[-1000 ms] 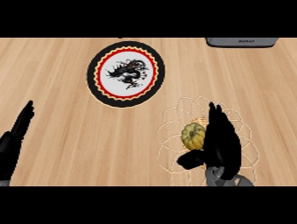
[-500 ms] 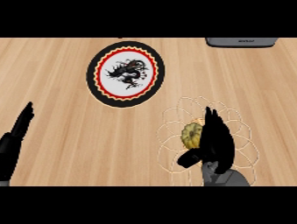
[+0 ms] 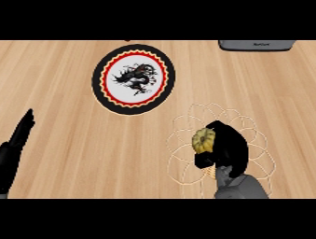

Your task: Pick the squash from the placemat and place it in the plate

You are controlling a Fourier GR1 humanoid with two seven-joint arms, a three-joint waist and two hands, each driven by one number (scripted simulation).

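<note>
- Right black robot hand (image 3: 225, 148) curled round yellow ribbed squash (image 3: 203, 139), on the pale lacy wire-pattern placemat (image 3: 253, 126) w/ it.
- Left black hand (image 3: 17, 140) resting open at left edge.
- Grasp step, prob. Next: lift, carry up-left to round dragon-print plate w/ black-red rim (image 3: 134, 79), well apart.

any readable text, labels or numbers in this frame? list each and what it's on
Nothing can be read.
Grey object at the counter's far edge: a small dark mark on its front, too blurred to read.
Plate: a black figure in the middle with a red and yellow rim, no lettering.
Squash, placemat, right hand, left hand: no text.
</note>
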